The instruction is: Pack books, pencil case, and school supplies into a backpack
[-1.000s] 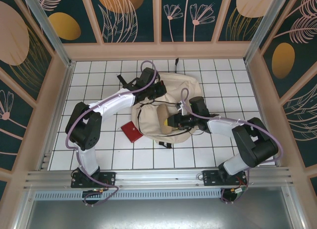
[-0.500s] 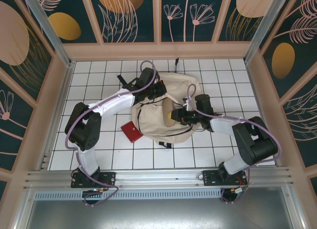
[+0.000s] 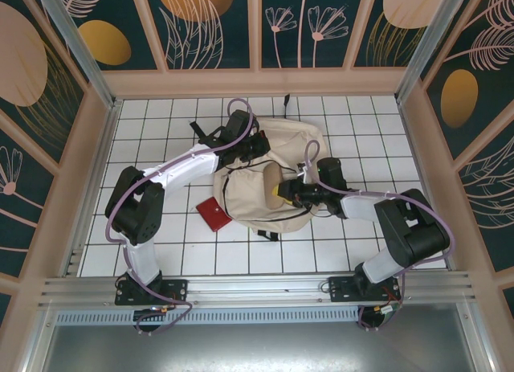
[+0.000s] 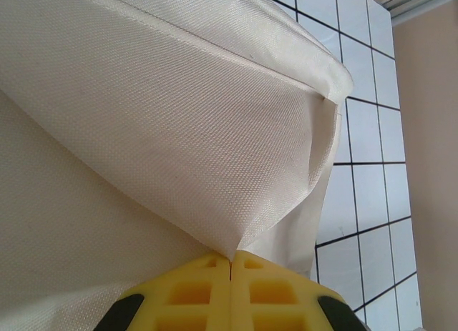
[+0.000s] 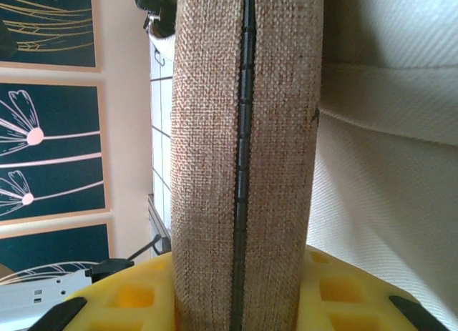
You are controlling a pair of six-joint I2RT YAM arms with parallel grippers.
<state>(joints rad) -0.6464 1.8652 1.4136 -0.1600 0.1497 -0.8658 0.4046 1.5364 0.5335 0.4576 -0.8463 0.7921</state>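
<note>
Top external view: two arms are seen bent inward over a white tiled table (image 3: 161, 139). Both reach to a cream backpack (image 3: 265, 211) lying flat in the middle. The left arm is stretched far forward and folded at the elbow, and the left gripper (image 3: 259, 147) is set at the backpack's far left edge. The right arm is bent sharply with its forearm laid leftward, and the right gripper (image 3: 285, 193) is placed over the backpack's middle.

In the left wrist view, the yellow fingers (image 4: 186, 295) are shut tight together. A fold of the backpack's cloth is pinched at their tips and drawn up into a ridge. In the right wrist view, a tan pencil case (image 5: 243, 131) is clamped between yellow fingers (image 5: 122, 299), with its dark zip facing the camera and cream cloth just beside it.

From above, both sets of fingers are largely hidden by the wrist bodies. Whether the pencil case's far end sits inside an opening cannot be told.

Black straps (image 3: 201, 132) lie on the tiles beside the left wrist. A small red square (image 3: 213, 214) lies flat just beside the backpack's near left edge, apart from both grippers.
</note>
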